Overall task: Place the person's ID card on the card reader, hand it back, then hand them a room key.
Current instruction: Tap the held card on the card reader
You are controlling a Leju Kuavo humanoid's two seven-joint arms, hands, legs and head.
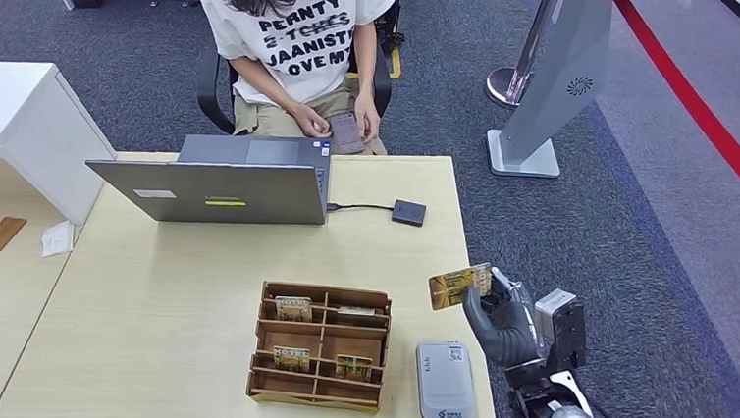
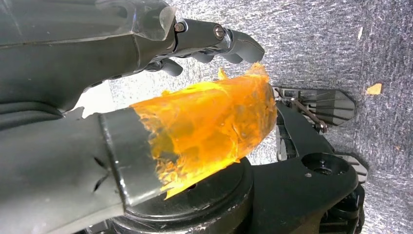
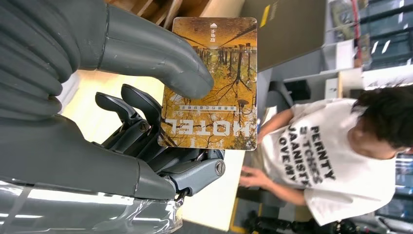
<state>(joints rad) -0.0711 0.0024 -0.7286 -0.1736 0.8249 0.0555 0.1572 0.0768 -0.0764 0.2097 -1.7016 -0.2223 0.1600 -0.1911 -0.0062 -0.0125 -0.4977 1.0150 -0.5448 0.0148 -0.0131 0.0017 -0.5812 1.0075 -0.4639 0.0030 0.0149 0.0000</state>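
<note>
Room key (image 1: 459, 286) pinched in right robot hand (image 1: 498, 321); wooden organizer (image 1: 320, 347) holds four more cards.

right arm: raised at the tabletop's right edge, forearm upright | right hand (image 1: 498, 321): thumb (image 3: 160, 61) pressed on the face of the room key card (image 3: 212, 83), dark fingers (image 3: 131, 109) curled behind it, card held up | left hand (image 2: 146, 97): hanging low, thumb tip wrapped in orange tape, fingers extended, holding nothing
</note>
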